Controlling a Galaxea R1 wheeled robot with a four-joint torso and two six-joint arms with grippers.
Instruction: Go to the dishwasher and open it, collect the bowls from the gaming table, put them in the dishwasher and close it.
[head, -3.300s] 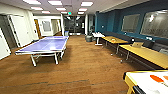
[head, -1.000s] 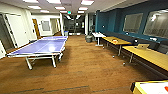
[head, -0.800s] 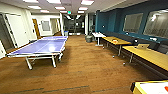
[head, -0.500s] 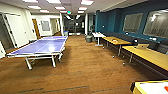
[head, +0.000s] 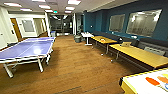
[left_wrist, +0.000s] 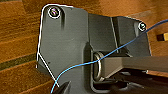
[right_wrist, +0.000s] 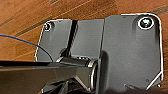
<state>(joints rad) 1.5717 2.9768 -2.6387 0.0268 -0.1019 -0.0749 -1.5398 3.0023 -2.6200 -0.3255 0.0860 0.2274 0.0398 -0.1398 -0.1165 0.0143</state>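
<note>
The gaming table (head: 130, 84), with pale yellow sides and a white top, juts in at the lower right corner of the head view. On its top lie orange shapes (head: 152, 81) and a yellow one, too blurred to tell what they are. The dishwasher is out of view. In the left wrist view, my arm's dark plate (left_wrist: 67, 47) and a blue cable (left_wrist: 105, 56) hang over the wooden floor. The right wrist view has its dark plate (right_wrist: 125, 50) over the same floor.
A blue table-tennis table (head: 27, 48) stands at the left. Long yellow tables (head: 140, 55) with a bench line the blue right wall. A white table (head: 87, 36) and a bin (head: 77, 38) stand farther back. Brown wooden floor (head: 75, 65) runs down the middle towards a corridor.
The whole head view has shifted. The table-tennis table now lies further left and nearer, and the gaming table corner shows larger at the lower right.
</note>
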